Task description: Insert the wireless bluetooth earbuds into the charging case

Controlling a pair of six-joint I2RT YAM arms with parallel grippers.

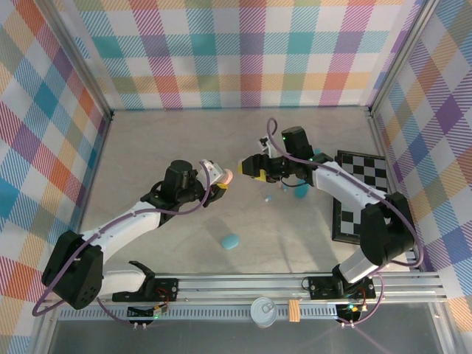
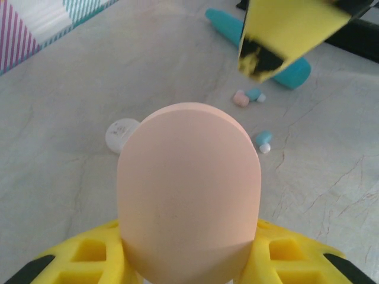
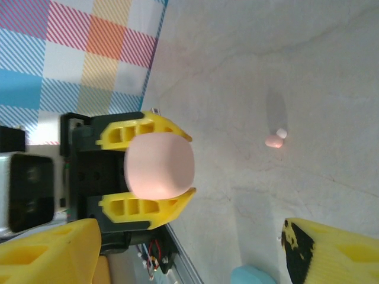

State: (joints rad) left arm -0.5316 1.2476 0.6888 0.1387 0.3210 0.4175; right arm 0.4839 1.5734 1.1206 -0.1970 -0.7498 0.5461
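1. Table (image 1: 162,147), near edge: teal case (image 1: 230,241) lies flat in front of the arm bases, untouched and well apart from both grippers.
2. Left gripper (image 1: 221,183): clamped on the pink case (image 2: 188,195), yellow fingers on its two sides. Case is held in the air with its rounded end toward the other arm. It looks shut. No seam or cavity shows, so I can't tell which side is the lid.
3. Right gripper (image 1: 243,168): just beyond the pink case and facing it. Jaws stand wide with nothing between them, and there is no contact with the case.
4. Earbuds: all loose on the surface past the grippers, none held and none in a case. Pink earbud (image 2: 240,99) and teal earbud (image 2: 254,93) lie together, touching or nearly so. Second teal earbud (image 2: 263,140) sits alone nearby.
5. White round piece (image 2: 122,135) lies left of the buds; can't tell what it is.
6. Long teal piece (image 2: 284,71) lies farther out, by the right arm. Checkerboard (image 1: 361,195) is off to the right.
7. Step, my read: case is being presented for handover, and insertion hasn't started.
8. Next move, my read: the right jaws close on the free end of the pink case and take it over as the left gripper lets go. Only then does a bud pick make sense. The buds are tiny, so that pick needs a narrow, well-centred pinch.
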